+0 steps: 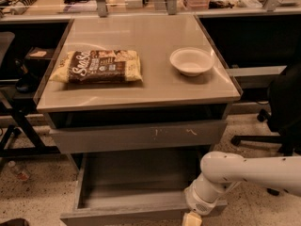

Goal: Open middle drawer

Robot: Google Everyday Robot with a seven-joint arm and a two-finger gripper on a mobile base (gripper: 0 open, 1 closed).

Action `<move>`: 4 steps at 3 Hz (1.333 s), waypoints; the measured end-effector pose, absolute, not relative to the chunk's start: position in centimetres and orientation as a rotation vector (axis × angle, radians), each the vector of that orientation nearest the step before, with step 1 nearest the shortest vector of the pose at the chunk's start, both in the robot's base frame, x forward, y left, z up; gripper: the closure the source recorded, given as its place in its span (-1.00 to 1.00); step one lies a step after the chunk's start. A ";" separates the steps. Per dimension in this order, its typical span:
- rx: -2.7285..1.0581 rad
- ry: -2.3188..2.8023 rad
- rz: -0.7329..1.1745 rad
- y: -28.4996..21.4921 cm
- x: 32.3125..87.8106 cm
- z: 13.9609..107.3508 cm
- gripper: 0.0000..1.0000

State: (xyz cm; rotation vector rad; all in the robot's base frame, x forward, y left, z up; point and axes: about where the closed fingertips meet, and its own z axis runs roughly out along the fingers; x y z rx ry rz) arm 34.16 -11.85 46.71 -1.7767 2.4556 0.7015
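The middle drawer (136,180) stands pulled out below the scratched drawer face (141,136). Its shallow gray tray body is open to view and looks empty, and its plain front face (122,216) lies at the bottom edge of the camera view. My gripper (192,219) is at the right end of that front face, hanging from the white wrist (203,197), and is mostly cut off by the picture's edge. The white arm (254,171) reaches in from the right.
A brown and yellow snack bag (96,66) and a white bowl (191,61) sit on the cabinet top (141,32). A black office chair (282,107) stands to the right. A dark table frame (19,117) stands to the left. A bottle (19,171) lies on the speckled floor.
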 end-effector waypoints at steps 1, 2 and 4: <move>-1.815 2.473 0.723 -11.2 34.2 44.4 -1.00; -1.859 2.515 0.730 -11.5 33.1 42.4 -1.00; -1.875 2.562 0.725 -12.7 31.6 41.9 -1.00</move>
